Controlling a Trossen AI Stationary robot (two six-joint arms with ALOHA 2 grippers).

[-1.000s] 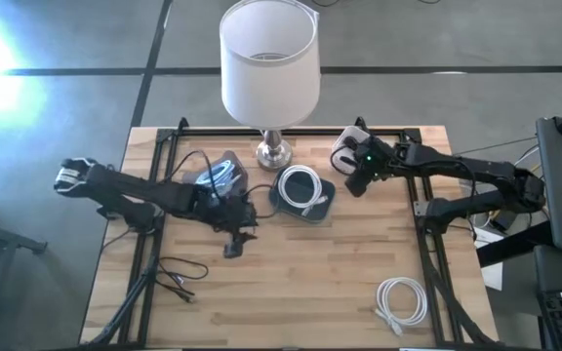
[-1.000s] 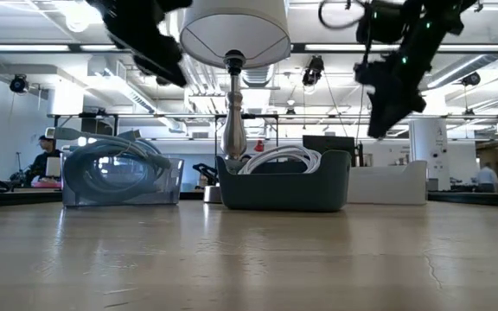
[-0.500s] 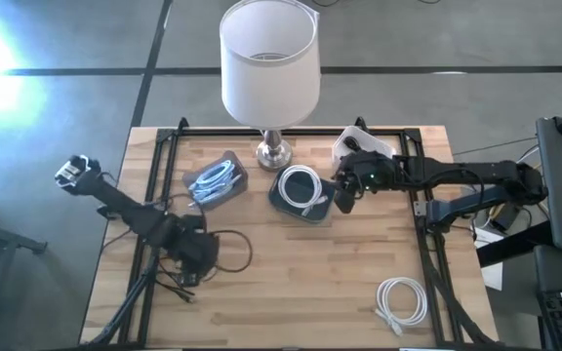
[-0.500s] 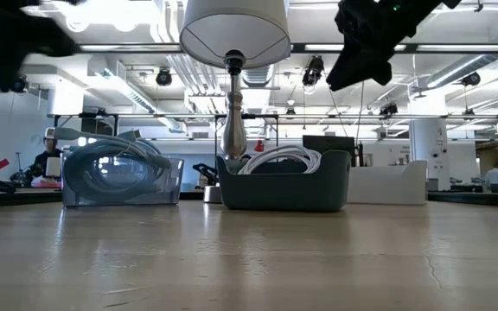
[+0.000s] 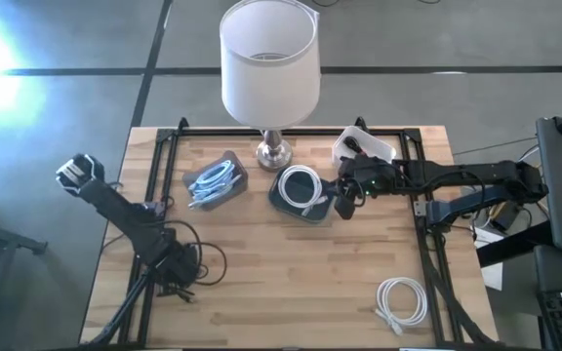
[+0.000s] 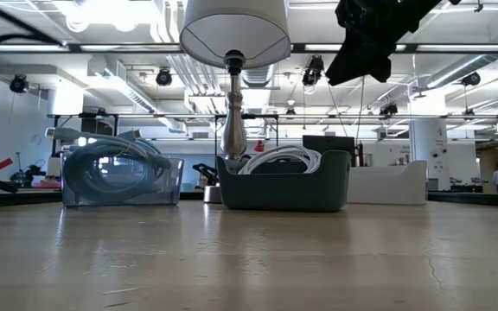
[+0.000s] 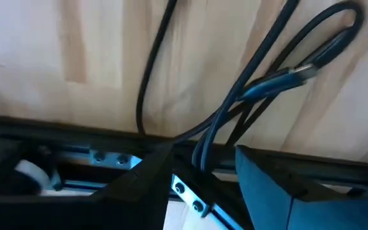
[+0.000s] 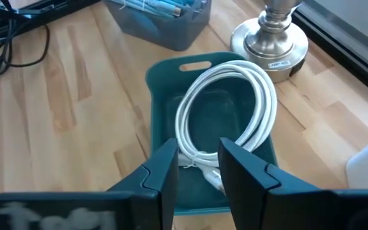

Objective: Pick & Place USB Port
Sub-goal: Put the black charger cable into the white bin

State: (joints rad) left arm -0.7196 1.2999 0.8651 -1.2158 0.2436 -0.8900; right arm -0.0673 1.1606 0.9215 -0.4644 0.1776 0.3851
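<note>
The left gripper sat low at the worktop's left edge, fingers around a black USB cable. The right gripper hovered, fingers narrowly parted and empty, beside the dark teal bin holding a coiled white cable.

Grey tiled floor, white lamp, ceiling lights
</note>
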